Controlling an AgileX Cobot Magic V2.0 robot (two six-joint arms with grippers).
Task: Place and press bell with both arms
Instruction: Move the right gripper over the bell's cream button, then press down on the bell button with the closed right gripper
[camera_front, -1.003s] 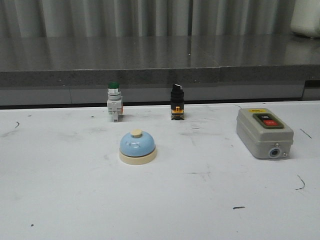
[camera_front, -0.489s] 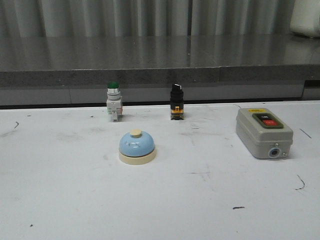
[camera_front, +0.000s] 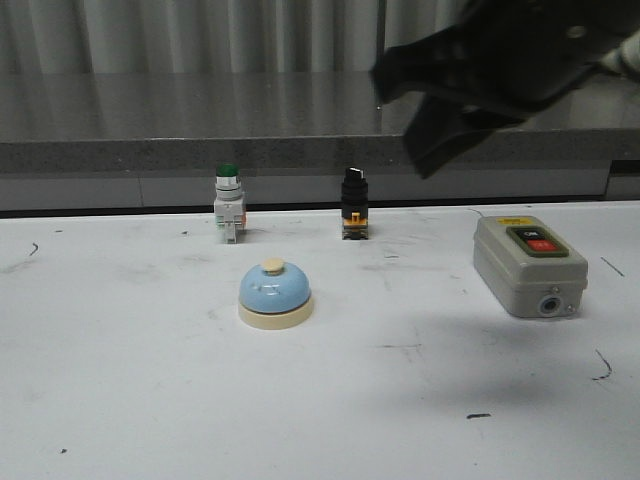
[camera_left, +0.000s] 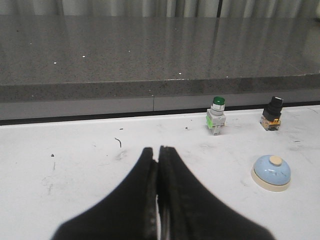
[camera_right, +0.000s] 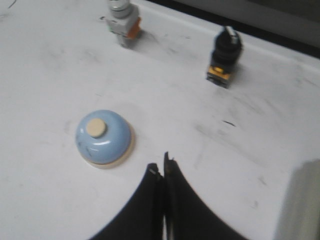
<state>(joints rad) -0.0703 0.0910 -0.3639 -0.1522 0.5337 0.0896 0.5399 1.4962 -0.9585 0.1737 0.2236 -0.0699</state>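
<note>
The light-blue bell with a cream base and button stands upright on the white table, left of centre. My right arm hangs blurred at the upper right of the front view, high above the table. Its gripper is shut and empty, and the bell lies a little to one side just beyond its tips. My left gripper is shut and empty above the table, well apart from the bell. The left arm does not show in the front view.
A green-capped push button and a black selector switch stand behind the bell near the table's back edge. A grey switch box with red and black buttons sits at the right. A raised grey ledge runs along the back.
My right arm has come into the front view at the upper right, where nothing showed before. The bell and the other items have not moved.
</note>
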